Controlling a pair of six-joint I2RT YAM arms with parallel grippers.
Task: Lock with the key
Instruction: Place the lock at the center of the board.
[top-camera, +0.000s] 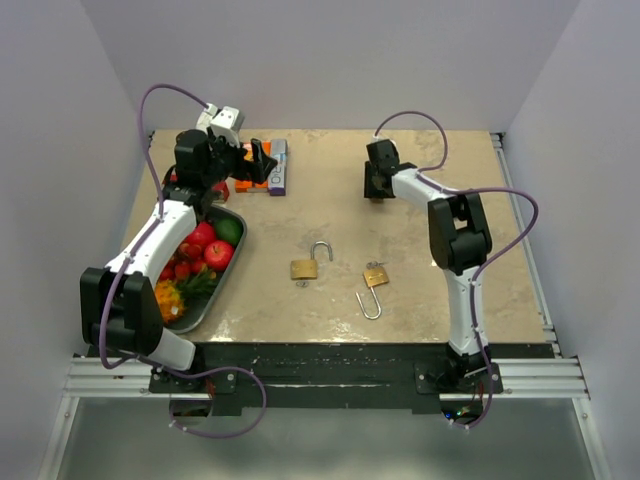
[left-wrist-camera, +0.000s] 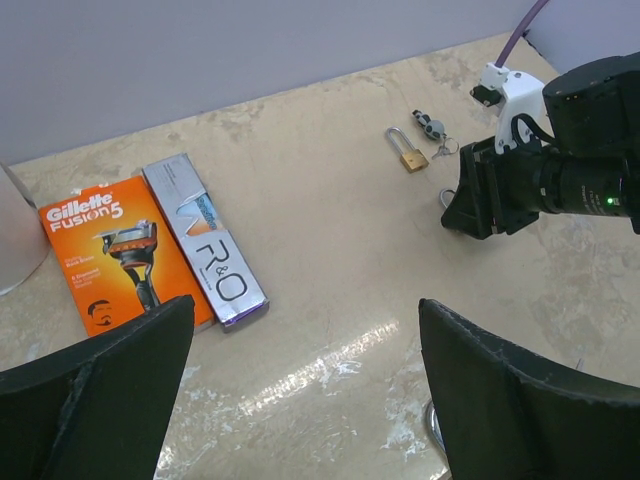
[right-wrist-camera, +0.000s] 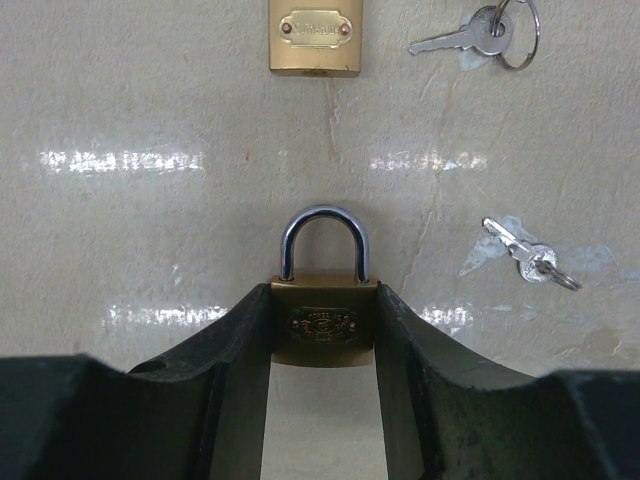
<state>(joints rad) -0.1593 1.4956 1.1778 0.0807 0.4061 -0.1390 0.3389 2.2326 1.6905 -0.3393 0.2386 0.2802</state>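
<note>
In the right wrist view my right gripper (right-wrist-camera: 322, 330) is shut on the brass body of a small padlock (right-wrist-camera: 322, 325). Its steel shackle (right-wrist-camera: 323, 235) is closed and sticks out past the fingertips. A second brass padlock (right-wrist-camera: 314, 35) lies further ahead, with a key on a ring (right-wrist-camera: 480, 30) beside it. Another small key (right-wrist-camera: 525, 255) lies to the right. In the top view the right gripper (top-camera: 378, 182) points down at the far middle of the table. My left gripper (left-wrist-camera: 305, 400) is open and empty above the table, near the far left (top-camera: 262, 160).
Two open padlocks (top-camera: 305, 266) (top-camera: 375, 276) lie in the table's near middle. An orange razor box (left-wrist-camera: 105, 250) and a silver box (left-wrist-camera: 205, 245) lie under the left arm. A metal tray (top-camera: 238, 240) of fruit stands at the left edge.
</note>
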